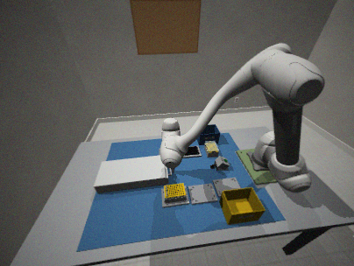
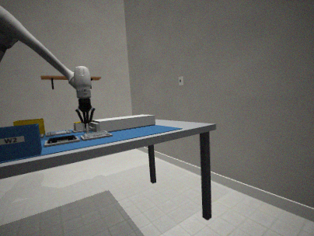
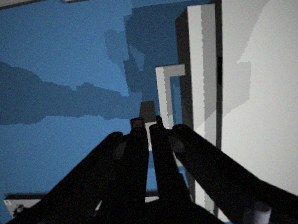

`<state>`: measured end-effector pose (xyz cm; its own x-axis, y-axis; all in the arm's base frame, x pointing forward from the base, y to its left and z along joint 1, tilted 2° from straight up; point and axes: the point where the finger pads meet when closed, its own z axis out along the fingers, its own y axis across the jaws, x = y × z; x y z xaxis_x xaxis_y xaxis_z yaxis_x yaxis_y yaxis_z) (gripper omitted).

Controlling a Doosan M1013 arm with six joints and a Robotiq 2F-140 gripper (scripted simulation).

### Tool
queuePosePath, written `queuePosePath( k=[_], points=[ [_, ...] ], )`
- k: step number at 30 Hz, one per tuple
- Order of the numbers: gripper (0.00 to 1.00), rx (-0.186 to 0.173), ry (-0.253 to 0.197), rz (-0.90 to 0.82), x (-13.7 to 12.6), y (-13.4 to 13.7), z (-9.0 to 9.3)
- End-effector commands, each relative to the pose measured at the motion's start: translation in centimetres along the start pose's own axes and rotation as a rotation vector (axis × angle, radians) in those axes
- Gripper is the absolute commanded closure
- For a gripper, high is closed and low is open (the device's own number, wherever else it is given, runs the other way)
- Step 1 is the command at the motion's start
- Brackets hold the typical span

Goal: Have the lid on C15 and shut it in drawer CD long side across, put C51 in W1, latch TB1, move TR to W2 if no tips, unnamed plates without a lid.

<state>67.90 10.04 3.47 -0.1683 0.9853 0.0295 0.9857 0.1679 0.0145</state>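
Wrist view | gripper fully closed, nothing held | positioned at cooler CD drawer handle | drawer-shutting step judged in hand; a push against the front is called for.

Arm: smooth glossy white shell, fat rounded joint housings, slim tapered forearm, dark grey upright link. Gripper: black, slender linkage fingers.

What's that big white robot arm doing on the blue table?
The arm is tidying a lab bench. Its gripper is shut and holds nothing, pointing down at the handle of the long white cooler. A rack with yellow tips, a yellow bin and a blue bin sit nearby.
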Motion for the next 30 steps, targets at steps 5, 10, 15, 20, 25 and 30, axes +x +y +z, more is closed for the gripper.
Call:
queuePosePath(
  k=[5, 10, 15, 20, 25, 30],
  points=[
    [1.00, -0.004, 0.000, 0.000, 0.0, 0.2, -0.1],
    [1.00, -0.004, 0.000, 0.000, 0.0, -0.2, -0.1],
    [1.00, -0.004, 0.000, 0.000, 0.0, -0.9, -0.1],
    [1.00, -0.004, 0.000, 0.000, 0.0, -1.6, -0.1],
    [1.00, -0.004, 0.000, 0.000, 0.0, -2.1, -0.1],
    [1.00, -0.004, 0.000, 0.000, 0.0, -2.6, -0.1]
  ],
)
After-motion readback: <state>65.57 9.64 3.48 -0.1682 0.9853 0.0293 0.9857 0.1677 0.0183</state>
